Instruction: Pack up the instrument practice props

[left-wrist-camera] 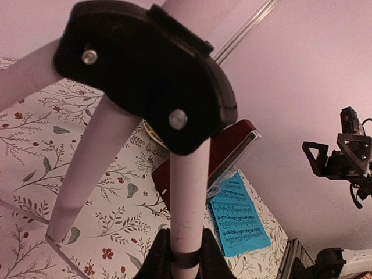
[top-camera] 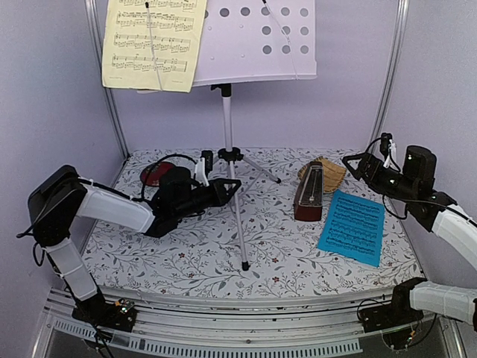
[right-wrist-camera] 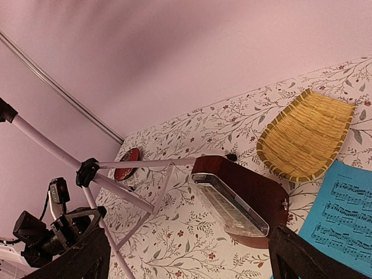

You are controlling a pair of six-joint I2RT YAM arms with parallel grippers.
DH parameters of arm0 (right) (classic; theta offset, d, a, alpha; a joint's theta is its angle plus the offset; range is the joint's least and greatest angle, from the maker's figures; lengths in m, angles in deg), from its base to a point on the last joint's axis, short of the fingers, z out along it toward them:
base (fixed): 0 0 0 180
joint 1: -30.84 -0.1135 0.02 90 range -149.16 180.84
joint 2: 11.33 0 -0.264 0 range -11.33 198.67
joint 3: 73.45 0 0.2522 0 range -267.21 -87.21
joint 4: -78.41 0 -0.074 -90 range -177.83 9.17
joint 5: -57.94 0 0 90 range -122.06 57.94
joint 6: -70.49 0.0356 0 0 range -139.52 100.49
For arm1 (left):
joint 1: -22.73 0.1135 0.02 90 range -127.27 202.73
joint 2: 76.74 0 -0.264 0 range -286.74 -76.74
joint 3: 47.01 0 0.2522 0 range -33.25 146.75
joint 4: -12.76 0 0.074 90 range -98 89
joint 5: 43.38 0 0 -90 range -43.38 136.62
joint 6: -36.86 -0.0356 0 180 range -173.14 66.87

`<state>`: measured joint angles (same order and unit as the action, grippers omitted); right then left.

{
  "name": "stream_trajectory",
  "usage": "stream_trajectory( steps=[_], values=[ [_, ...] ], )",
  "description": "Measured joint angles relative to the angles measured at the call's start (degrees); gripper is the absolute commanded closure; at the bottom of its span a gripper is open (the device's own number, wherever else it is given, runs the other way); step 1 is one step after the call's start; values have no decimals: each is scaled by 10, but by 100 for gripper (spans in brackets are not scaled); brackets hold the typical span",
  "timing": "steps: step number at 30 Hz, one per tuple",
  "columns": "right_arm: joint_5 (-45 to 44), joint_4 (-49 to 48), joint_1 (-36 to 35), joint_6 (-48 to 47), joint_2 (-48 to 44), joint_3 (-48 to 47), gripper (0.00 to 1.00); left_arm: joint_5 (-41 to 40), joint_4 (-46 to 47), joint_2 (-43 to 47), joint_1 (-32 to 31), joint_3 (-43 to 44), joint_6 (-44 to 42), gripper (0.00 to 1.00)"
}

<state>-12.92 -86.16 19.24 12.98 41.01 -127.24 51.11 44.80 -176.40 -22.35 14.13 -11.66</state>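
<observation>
White tubes make up the music stand (top-camera: 227,119), which stands upright on three legs in the middle of the flowered table (top-camera: 186,253). Its white perforated desk (top-camera: 261,37) sits high at the top and carries the cream music sheet (top-camera: 153,41) on its left half. The left gripper (left-wrist-camera: 186,258) is closed around one leg of the stand, just below the black hub (left-wrist-camera: 151,70) where the legs meet. The right gripper (top-camera: 360,167) hangs well to the right of the stand, its jaws wide apart with nothing between them.

The dark brown metronome (top-camera: 308,195) stands near the stand's legs on the right side. The blue music sheet (top-camera: 352,226) lies flat further to the right of the stand. A woven basket (top-camera: 328,171) is right of the stand and further back.

I judge the stand to be stiff and probably light, but top-heavy, because the desk is so high. The smooth tube may slip or turn in the fingers, so a hold close to the hub seems safer than one far down a leg. The sheets look thin and floppy, and are best pinched at an edge. The metronome is rigid with sloping sides, so a low grip looks best.
</observation>
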Motion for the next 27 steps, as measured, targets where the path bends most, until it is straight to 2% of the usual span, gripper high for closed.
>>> stream_trajectory(
  steps=[6,12,13,16,18,22,27],
  values=[
    [-23,-9,-35,-18,10,-11,4,-84,38,-25,-28,7,10,100],
    [-30,-35,-63,-24,18,-14,4,-123,61,-89,-32,70,21,100],
    [-30,-37,-68,-25,22,-17,4,-127,61,-97,-32,80,21,92],
    [-32,-47,-86,-29,37,-26,4,-129,59,-106,-32,91,28,58],
    [-35,-50,-98,-33,46,-32,4,-129,62,-106,-32,91,37,44],
    [-37,-52,-118,-46,56,-47,3,-119,75,-92,-31,67,45,29],
    [-29,-50,-140,-66,64,-83,4,-92,56,1,-16,-1,20,23]
  ],
)
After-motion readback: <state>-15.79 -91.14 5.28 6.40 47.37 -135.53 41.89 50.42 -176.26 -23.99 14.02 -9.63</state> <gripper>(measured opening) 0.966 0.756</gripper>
